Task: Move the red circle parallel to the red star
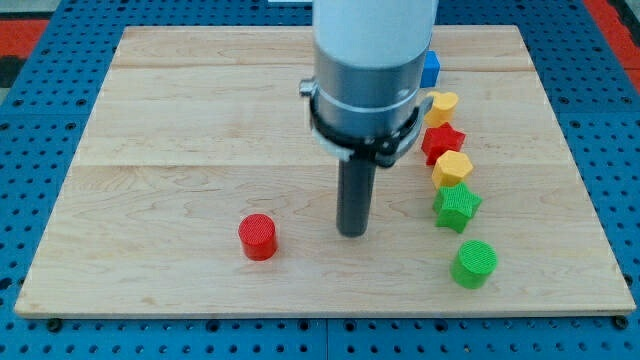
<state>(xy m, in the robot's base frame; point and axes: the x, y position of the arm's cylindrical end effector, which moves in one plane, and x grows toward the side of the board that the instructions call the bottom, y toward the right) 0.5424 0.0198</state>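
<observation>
A pale wooden board (pixel 200 120) of glued planks fills most of the view, its grain running left to right; seams between the planks show as faint lines; beneath it lies a blue pegboard surface (pixel 40 200) with rows of small holes, visible along all edges; red patches (pixel 25 35) show at the top corners; lighting is even, shadows soft.

The wooden bench (pixel 180 110) carries a red circle (pixel 258 237) at 7 o'clock; a column of blocks, blue to green, occupies 3 o'clock.
</observation>
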